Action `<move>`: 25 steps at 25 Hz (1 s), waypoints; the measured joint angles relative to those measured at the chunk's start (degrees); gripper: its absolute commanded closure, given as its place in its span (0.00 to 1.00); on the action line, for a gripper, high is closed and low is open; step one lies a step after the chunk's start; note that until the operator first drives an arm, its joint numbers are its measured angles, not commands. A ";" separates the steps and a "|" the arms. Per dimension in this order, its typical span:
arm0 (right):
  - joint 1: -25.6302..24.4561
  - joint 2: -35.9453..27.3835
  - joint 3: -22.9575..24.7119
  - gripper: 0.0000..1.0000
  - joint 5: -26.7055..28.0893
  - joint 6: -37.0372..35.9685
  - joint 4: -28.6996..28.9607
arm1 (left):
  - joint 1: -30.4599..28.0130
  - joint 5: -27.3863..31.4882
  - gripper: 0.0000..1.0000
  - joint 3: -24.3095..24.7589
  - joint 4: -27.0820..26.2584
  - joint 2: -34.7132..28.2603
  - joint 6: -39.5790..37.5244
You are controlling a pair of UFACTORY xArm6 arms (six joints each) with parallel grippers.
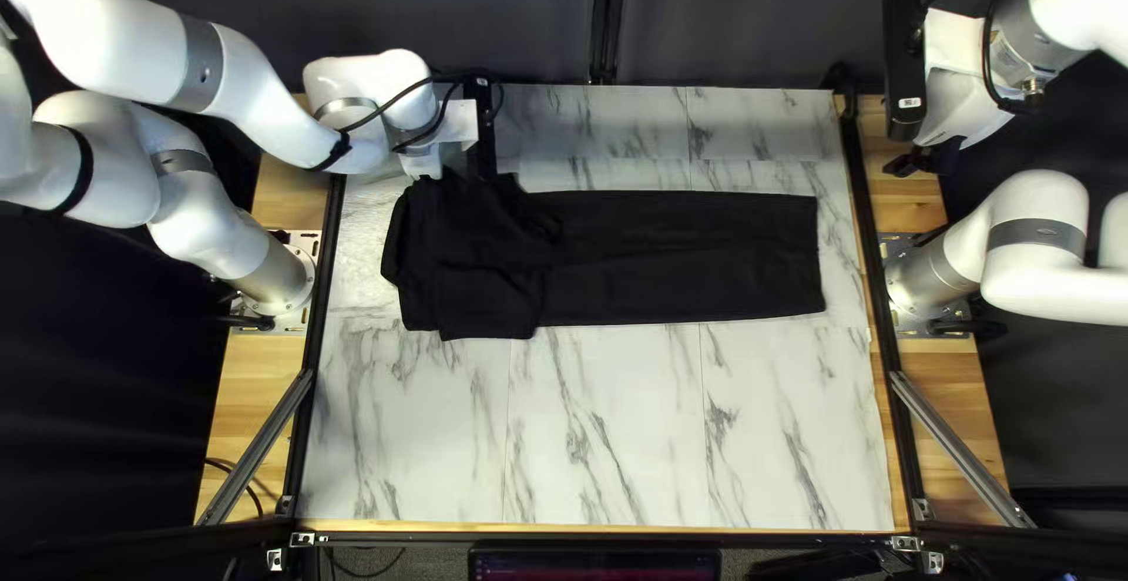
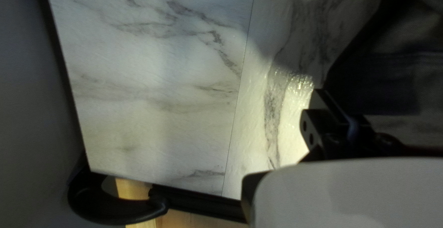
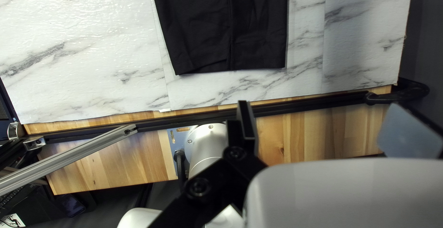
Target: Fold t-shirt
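Left claw (image 1: 476, 154) hung low at the upper left of the top left view, right at the far edge of the black t-shirt (image 1: 617, 255), over its bunched left end. I could not tell whether that claw was spread or pinching cloth. Its own wrist view gave me mostly bare table and a dark blur off to one side. My right claw (image 1: 906, 136) was spread and empty, raised at the upper right of the same view, well apart from the shirt.

The table (image 1: 617, 431) was white with grey marble veining, laid in panels with thin seams. Pale wood strips (image 1: 264, 369) ran down both sides, with black metal rails (image 1: 881, 317) between wood and marble. A dark curtain (image 1: 749, 8) closed off the room behind the far edge.

The shirt lay in the upper middle of the top left view as a long flat band running left to right. Its left end was doubled over into a thicker, rumpled stack. In my right wrist view, its squared right end (image 3: 225, 24) lay flat ahead of the claw, beyond the rail and wood.
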 measured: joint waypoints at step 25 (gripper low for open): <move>0.00 0.00 0.00 0.00 0.00 0.00 0.00 | -18.92 9.26 0.00 2.57 -1.21 -8.65 -14.91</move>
